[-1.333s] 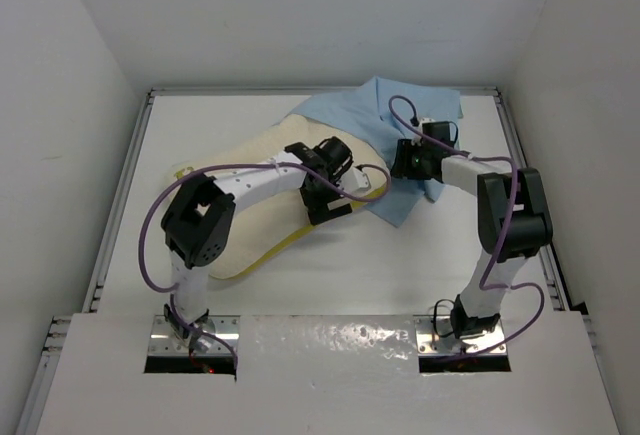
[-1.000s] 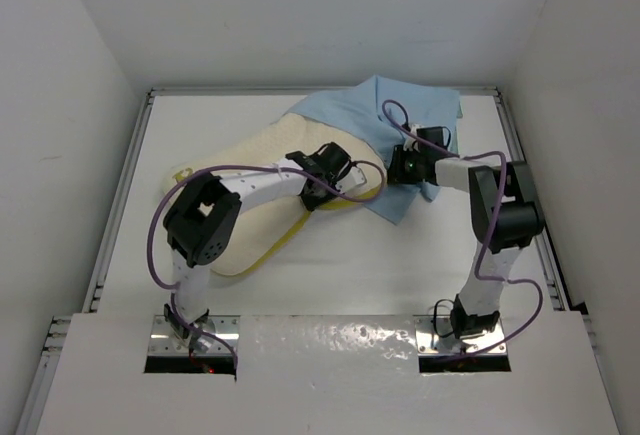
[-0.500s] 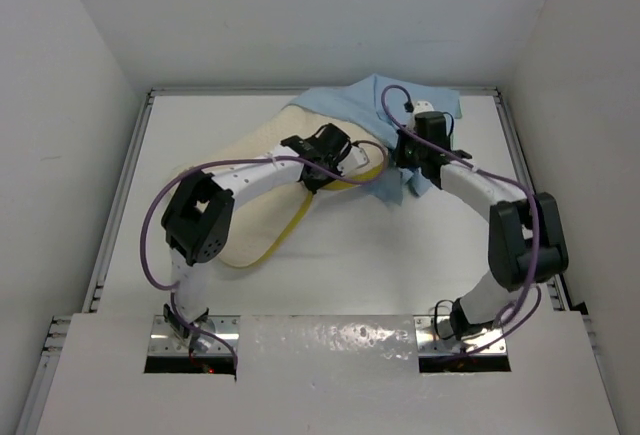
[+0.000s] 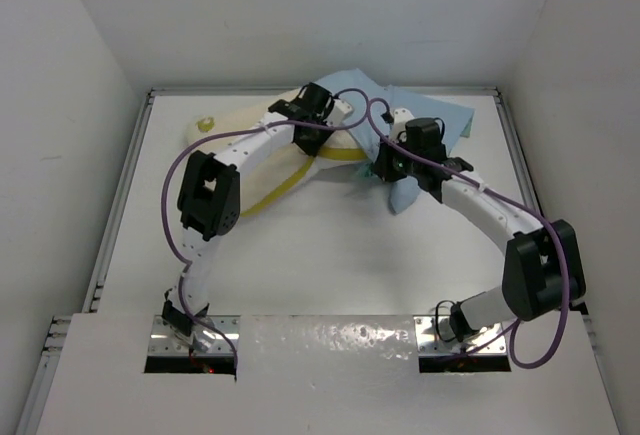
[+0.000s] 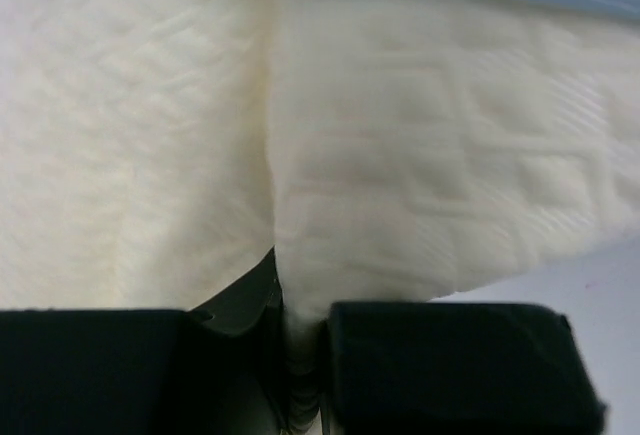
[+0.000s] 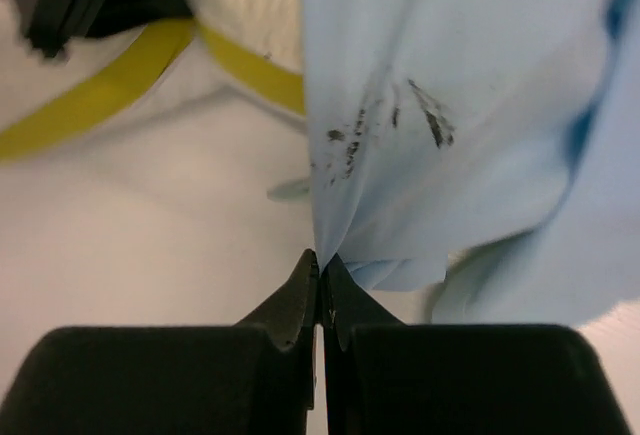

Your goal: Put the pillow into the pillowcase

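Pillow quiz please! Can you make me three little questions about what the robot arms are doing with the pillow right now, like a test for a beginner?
1. True or false: the left pincer is shut on a fold of the pillow.
2. What is the right pincer pinching? A) a purple cable B) the blue pillowcase C) nothing at all
3. Fill in the gap: the strip along the pillow's edge is ____ in colour.

Key: 1 true; 2 B; 3 yellow.
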`<state>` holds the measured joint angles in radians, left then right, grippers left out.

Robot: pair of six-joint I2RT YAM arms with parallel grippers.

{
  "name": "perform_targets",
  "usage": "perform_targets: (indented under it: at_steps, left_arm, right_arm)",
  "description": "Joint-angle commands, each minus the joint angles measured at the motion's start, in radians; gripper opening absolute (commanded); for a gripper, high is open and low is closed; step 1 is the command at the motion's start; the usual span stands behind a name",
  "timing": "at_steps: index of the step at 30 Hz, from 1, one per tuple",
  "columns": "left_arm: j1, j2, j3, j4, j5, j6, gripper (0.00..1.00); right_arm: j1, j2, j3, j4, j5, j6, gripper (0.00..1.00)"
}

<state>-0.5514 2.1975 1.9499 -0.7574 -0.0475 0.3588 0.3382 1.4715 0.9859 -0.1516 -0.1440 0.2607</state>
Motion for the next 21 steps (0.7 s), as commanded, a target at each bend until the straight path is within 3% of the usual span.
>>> perform_targets:
  at_steps: [1,5,7,9,10,11,12,13,14,15,18,20,21]
  left_arm:
    - [0.019,-0.033,0.047,0.091,0.139,-0.084,0.00]
    - [-0.038,-0.041,0.011,0.110,0.149,-0.063,0.00]
    - [-0.048,-0.042,-0.012,0.110,0.179,-0.067,0.03]
    - [-0.045,-0.048,-0.026,0.099,0.207,-0.080,0.13]
    - [-0.047,-0.051,-0.023,0.090,0.247,-0.074,0.29]
    - [-0.045,-0.056,0.000,0.066,0.271,-0.043,0.38]
    - [-0.036,-0.065,0.021,-0.007,0.300,-0.022,0.47]
    - [-0.006,-0.070,0.077,-0.096,0.364,0.017,0.75]
    - [-0.005,-0.076,0.108,-0.097,0.398,0.031,0.99]
    - [0.040,-0.091,0.135,-0.174,0.463,0.045,1.00]
    - [0.146,-0.168,0.166,-0.234,0.497,0.089,1.00]
    - [0.223,-0.249,0.092,-0.141,0.404,0.068,1.00]
    - [0.244,-0.266,0.043,-0.096,0.352,0.036,1.00]
  right_arm:
    - [0.036,-0.037,-0.048,0.035,-0.236,0.027,0.00]
    - [0.045,-0.001,-0.134,0.231,-0.289,0.135,0.00]
    - [0.045,0.062,-0.112,0.245,-0.263,0.156,0.00]
    - [0.032,0.137,-0.034,0.212,-0.252,0.181,0.17]
    - [0.022,0.151,-0.014,0.186,-0.262,0.214,0.29]
    - [0.006,0.154,-0.001,0.185,-0.293,0.233,0.56]
    - [-0.002,0.133,-0.001,0.190,-0.298,0.248,0.64]
    - [-0.011,0.110,-0.009,0.193,-0.280,0.259,0.79]
    - [-0.013,0.084,-0.009,0.185,-0.260,0.255,0.79]
    - [-0.013,0.032,0.000,0.132,-0.235,0.218,0.91]
    - [-0.013,-0.039,0.060,-0.016,-0.161,0.143,0.92]
    - [-0.014,-0.053,0.112,-0.078,-0.080,0.126,0.88]
    - [-0.015,-0.047,0.131,-0.083,-0.050,0.127,0.71]
